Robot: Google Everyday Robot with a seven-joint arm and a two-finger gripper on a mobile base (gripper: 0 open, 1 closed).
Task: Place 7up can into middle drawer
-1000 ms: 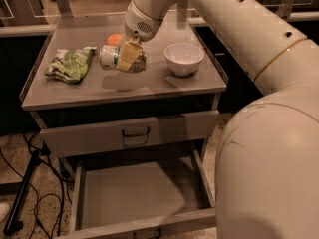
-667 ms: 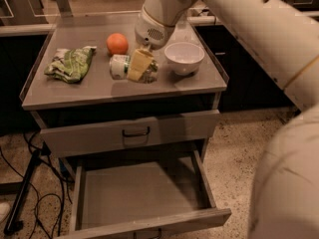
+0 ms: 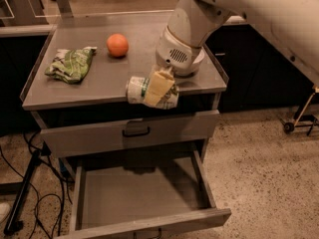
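One can [image 3: 133, 90], clamped in the gripper [image 3: 159, 88], has moved across the tabletop [image 3: 99, 86] to its front edge, above the open drawer [image 3: 139, 198].

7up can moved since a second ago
Yes, the claw carried the 7up can forward, from beside the orange to the countertop front edge.

Your gripper [image 3: 159, 89], clasping 7up can [image 3: 133, 89], at front edge of cabinet top [image 3: 109, 78]; 1 upper drawer front [image 3: 99, 136] stands between it and open middle drawer [image 3: 142, 198].
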